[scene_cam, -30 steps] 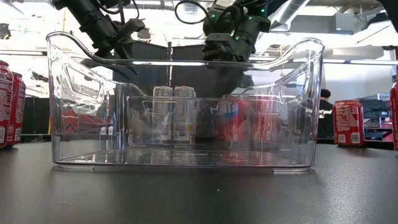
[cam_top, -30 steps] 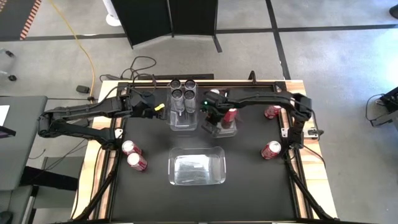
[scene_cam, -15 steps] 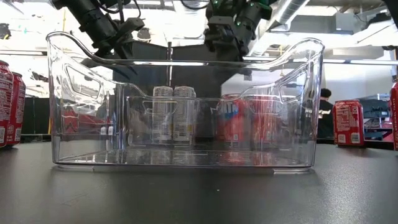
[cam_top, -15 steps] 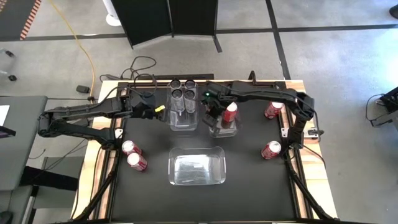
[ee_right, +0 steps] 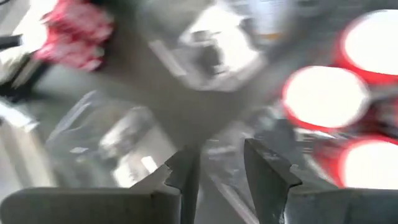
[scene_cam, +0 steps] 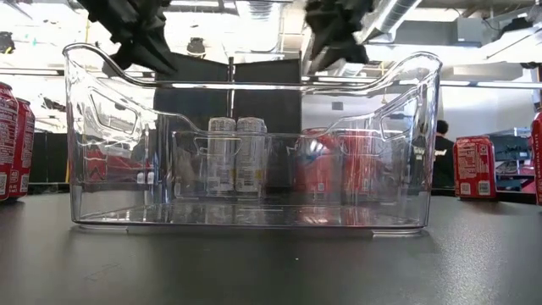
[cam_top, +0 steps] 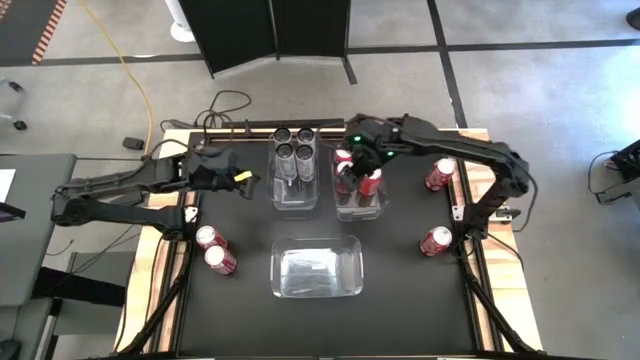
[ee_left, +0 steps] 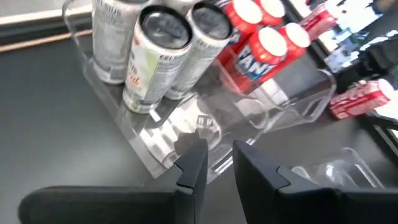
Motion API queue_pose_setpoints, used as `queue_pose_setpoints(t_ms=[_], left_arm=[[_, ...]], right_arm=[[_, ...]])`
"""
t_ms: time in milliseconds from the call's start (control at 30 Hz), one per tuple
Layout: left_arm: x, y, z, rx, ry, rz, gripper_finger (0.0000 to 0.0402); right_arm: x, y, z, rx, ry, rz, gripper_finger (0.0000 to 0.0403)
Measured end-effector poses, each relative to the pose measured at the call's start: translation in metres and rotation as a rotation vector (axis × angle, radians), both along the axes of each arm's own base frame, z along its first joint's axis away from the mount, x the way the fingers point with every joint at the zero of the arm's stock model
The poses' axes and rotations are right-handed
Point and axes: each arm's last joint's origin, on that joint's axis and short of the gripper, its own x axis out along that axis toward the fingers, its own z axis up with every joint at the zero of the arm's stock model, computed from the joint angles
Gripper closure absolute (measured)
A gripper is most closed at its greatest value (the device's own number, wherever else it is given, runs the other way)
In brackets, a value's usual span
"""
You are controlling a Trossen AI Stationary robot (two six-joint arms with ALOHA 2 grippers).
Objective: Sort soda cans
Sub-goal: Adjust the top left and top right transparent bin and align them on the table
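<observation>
right claw (ee_right: 217,168) slightly parted, empty, above red cans (cam_top: 362,182)

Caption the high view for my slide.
Silver cans and red cans sorted into separate clear bins; four red cans remain outside.

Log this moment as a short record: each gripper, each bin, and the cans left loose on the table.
left gripper: empty, narrow gap, beside the silver bin
right gripper: open, empty, above the red bin
silver bin: four silver cans upright
red bin: red cans upright
near bin: no cans
loose red cans: two on the left, two on the right
</observation>
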Motion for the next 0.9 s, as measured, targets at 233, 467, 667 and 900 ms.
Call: queue_pose_setpoints(t_ms=[233,467,667,900], left_arm=[[-0.002,-0.012,0.004,0.069,0.01,-0.114,0.0366],[-0.002,-0.022,0.002,0.094,0.046,-0.2,0.0399],[-0.004,-0.027,-0.002,0.068,0.082,-0.215,0.0401],[-0.002,-0.027,-0.013,0.075,0.16,-0.197,0.0401]], right_arm=[[-0.05,0.018,0.023,-0.102,0.169,-0.191,0.0296],[-0.088,0.047,0.012,-0.07,0.134,-0.353,0.0364],[-0.104,0.054,-0.038,0.033,0.071,-0.454,0.0395],[-0.117,0.049,-0.087,0.045,0.18,-0.531,0.0391]])
